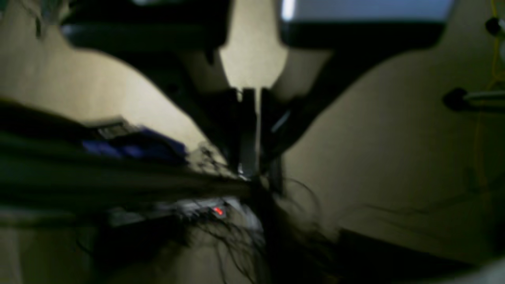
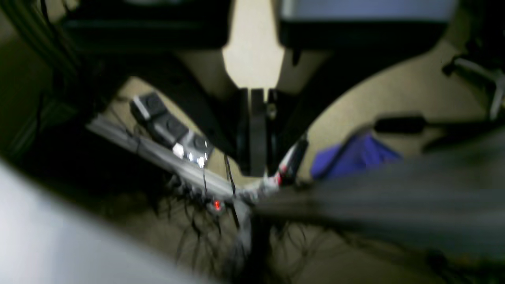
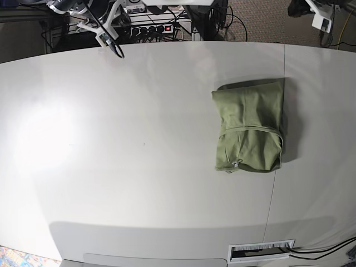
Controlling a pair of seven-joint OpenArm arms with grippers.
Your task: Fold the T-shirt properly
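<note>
The T-shirt (image 3: 249,125) lies folded into a compact sage-green rectangle on the right half of the white table (image 3: 139,144). No gripper touches it. My right gripper (image 3: 117,52) hangs over the table's far left edge, well away from the cloth. In the blurred right wrist view its dark fingers (image 2: 256,157) are pressed together with nothing between them. My left arm (image 3: 322,19) is up at the far right corner, beyond the table. In the left wrist view that gripper (image 1: 249,169) also has its fingers closed on nothing. Neither wrist view shows the T-shirt.
Behind the table's far edge sits a power strip (image 3: 158,28) with a red light among tangled cables. A blue object (image 2: 355,156) lies on the carpet there. A seam (image 3: 281,111) crosses the table on the right, and a cable slot (image 3: 261,250) is at the near edge.
</note>
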